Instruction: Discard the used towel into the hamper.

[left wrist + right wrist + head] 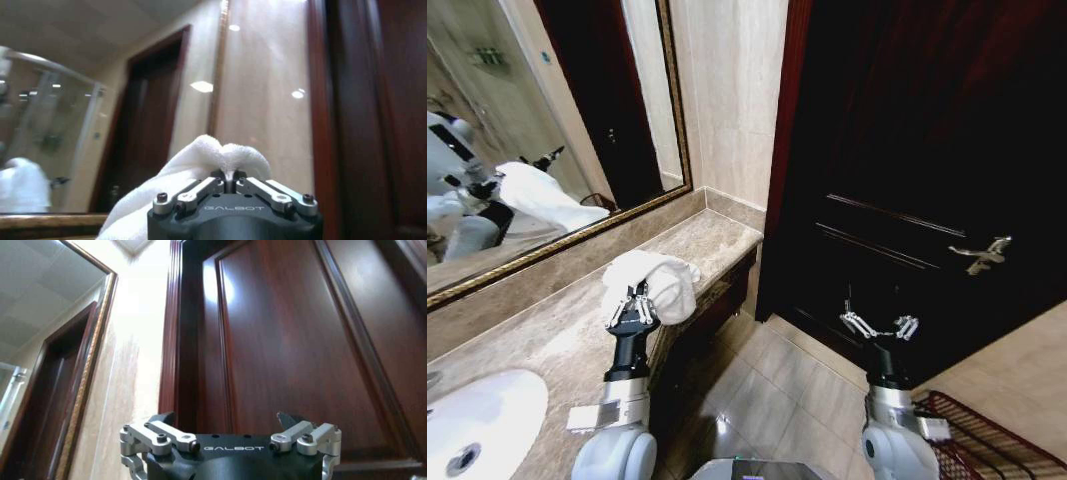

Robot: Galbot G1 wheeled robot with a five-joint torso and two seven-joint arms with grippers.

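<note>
You have a marble counter (557, 310) that runs from about 8 o'clock to near the centre in the head view, along the wall under the mirror. A white sink (482, 425) is set into it at about 8 o'clock. The counter ends close to the dark door. Below it you see the tiled floor (777, 390). On the floor at about 4 o'clock stands the hamper (987, 440), with only part of its dark red rim visible.

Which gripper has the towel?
The left gripper, shut on the white towel above the counter; the right gripper hangs open by the dark door.
</note>
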